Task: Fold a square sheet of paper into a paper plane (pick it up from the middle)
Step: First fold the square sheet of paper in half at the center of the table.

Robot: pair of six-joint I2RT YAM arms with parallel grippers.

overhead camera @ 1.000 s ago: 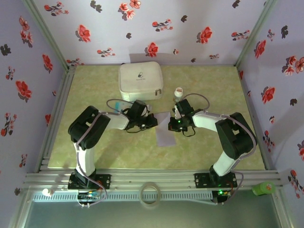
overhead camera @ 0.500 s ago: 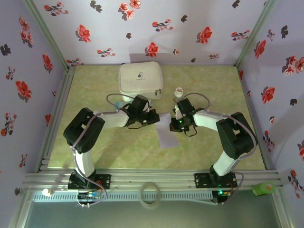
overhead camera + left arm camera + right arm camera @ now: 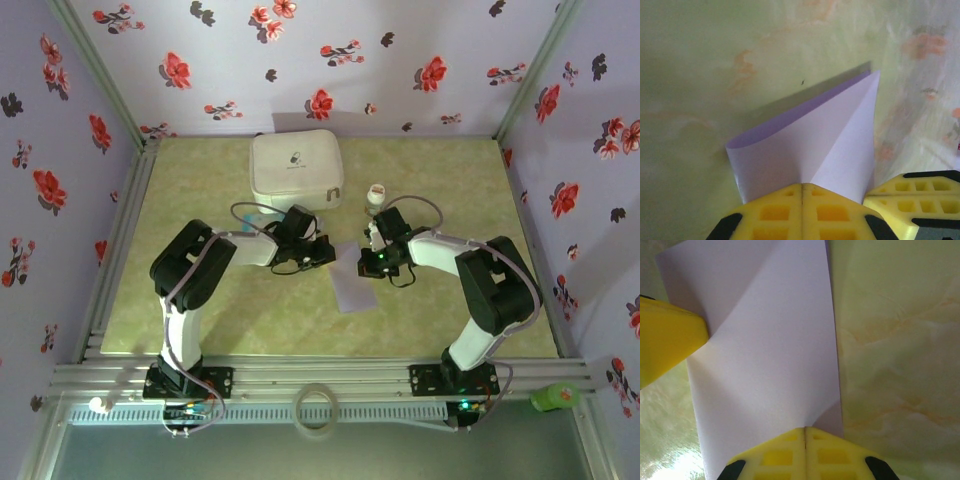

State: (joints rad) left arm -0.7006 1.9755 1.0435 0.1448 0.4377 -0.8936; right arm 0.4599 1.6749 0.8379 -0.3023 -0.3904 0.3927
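The lavender sheet of paper (image 3: pixel 350 278) lies at the middle of the table, folded over into a long strip rather than a pointed dart. My left gripper (image 3: pixel 326 252) is shut on its left edge; in the left wrist view the paper (image 3: pixel 815 145) fans out from the closed yellow fingertips (image 3: pixel 801 185), with a curled fold on the left. My right gripper (image 3: pixel 368 262) is shut on the right edge, and a crease spreads across the paper (image 3: pixel 765 350) from its closed tips (image 3: pixel 805 429). The two grippers face each other across the sheet.
A white zip case (image 3: pixel 295 170) sits behind the grippers at the back of the table. A small white bottle (image 3: pixel 375 195) stands just behind the right gripper. A teal packet (image 3: pixel 256 217) peeks out by the left arm. A tape ring (image 3: pixel 315 408) lies on the front rail.
The left arm's elbow has shifted slightly and its gripper has nudged toward the sheet. The paper's near end has swung a little to the right. Both grippers stay shut on it.
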